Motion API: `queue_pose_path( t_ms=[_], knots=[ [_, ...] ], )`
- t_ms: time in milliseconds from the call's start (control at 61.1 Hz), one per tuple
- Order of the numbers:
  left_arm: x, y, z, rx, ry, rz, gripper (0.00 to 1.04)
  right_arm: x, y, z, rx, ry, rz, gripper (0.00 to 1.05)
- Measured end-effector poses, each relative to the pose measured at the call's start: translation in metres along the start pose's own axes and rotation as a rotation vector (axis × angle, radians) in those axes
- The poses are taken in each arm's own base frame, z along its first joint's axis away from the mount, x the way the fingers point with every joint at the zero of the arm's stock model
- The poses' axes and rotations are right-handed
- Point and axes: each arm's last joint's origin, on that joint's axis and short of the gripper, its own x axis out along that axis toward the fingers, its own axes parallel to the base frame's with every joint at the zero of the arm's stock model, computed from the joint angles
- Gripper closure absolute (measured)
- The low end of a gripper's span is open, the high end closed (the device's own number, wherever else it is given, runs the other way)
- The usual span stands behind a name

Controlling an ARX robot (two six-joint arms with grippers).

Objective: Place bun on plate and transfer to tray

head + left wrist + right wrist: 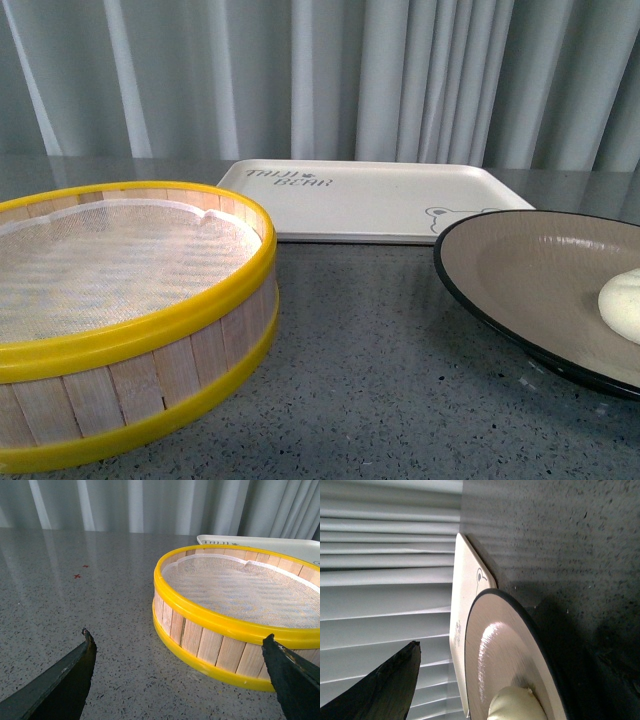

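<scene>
on the counter at right, the bun lies on the plate, just in front of the tray. left hand spread wide near the bamboo steamer. right hand shows one finger; i cannot tell its state.

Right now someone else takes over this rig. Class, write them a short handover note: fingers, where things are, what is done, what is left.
Left gripper: fingers wide apart, empty, near the steamer.
Right gripper: by the plate; open or shut, cannot tell.
The bun lies on the plate; the tray behind it shows nothing on it.
Done: bun on plate.
Left: move the plate onto the tray.
</scene>
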Motion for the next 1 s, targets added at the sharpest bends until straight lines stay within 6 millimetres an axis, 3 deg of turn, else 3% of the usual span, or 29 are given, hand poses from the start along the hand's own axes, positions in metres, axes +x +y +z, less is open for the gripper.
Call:
queue_pose_path(
  t_ms=[196, 246, 360, 589, 655, 998],
  knots=[
    [0.0, 0.0, 0.0, 0.0, 0.0, 0.0, 0.07, 0.011, 0.0, -0.014, 0.003, 0.061, -0.03, 0.09],
    [0.0, 0.0, 0.0, 0.0, 0.0, 0.0, 0.07, 0.013, -0.002, -0.017, 0.004, 0.074, -0.043, 0.14],
    [0.0, 0.0, 0.0, 0.0, 0.0, 0.0, 0.07, 0.015, -0.004, -0.02, 0.006, 0.085, -0.059, 0.35],
    [0.0, 0.0, 0.0, 0.0, 0.0, 0.0, 0.07, 0.014, -0.004, -0.021, -0.003, 0.089, -0.071, 0.89],
    [0.0, 0.0, 0.0, 0.0, 0.0, 0.0, 0.07, 0.014, -0.004, -0.02, -0.013, 0.086, -0.071, 0.99],
    [0.0, 0.0, 0.0, 0.0, 0.0, 0.0, 0.07, 0.011, 0.0, -0.025, -0.042, 0.086, -0.066, 1.02]
  ],
)
